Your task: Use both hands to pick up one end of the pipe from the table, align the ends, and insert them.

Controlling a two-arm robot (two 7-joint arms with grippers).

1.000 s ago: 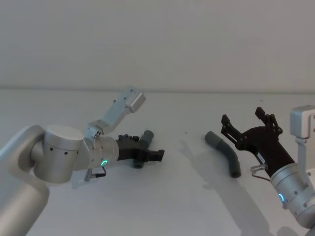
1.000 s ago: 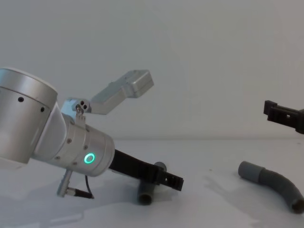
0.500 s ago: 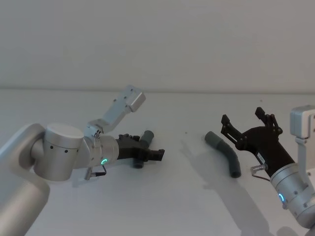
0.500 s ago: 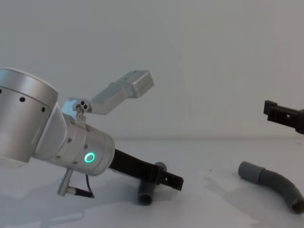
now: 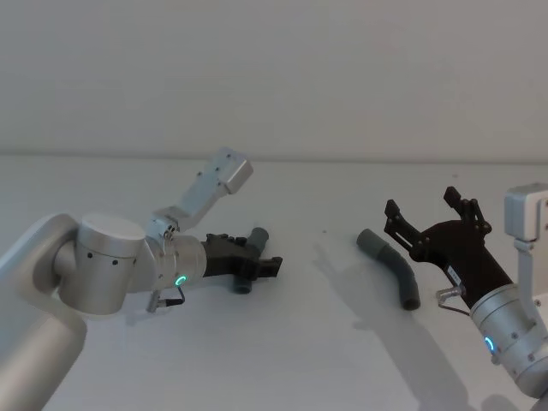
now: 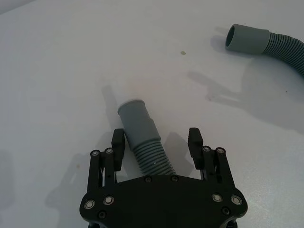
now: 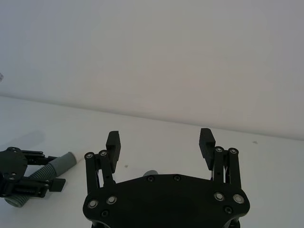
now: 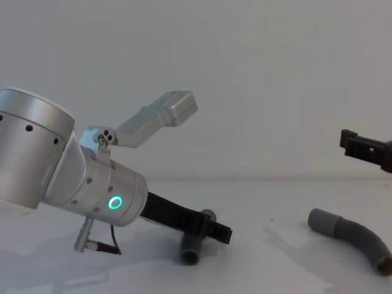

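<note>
Between the fingers of my left gripper (image 6: 156, 138) lies the short hose piece (image 6: 144, 137), flat on the table (image 5: 300, 342). Its long axis runs almost straight out from the palm. The ribbed part therefore sits between the two fingers, and the smooth cuff (image 6: 134, 114) with its pale rim points away from the gripper, not at the long hose piece (image 5: 396, 276). The jaws stand half open: one finger is very near the ribs, and the other has a clear gap. I judge that nothing is gripped yet and that only a closing on the ribs is needed.

Well apart from the short hose piece, to its right, my right gripper (image 5: 421, 204) hangs raised near the long hose piece and its socket cuff (image 5: 370, 242). It is wide open and empty. I think this arm must descend before it can grasp.
</note>
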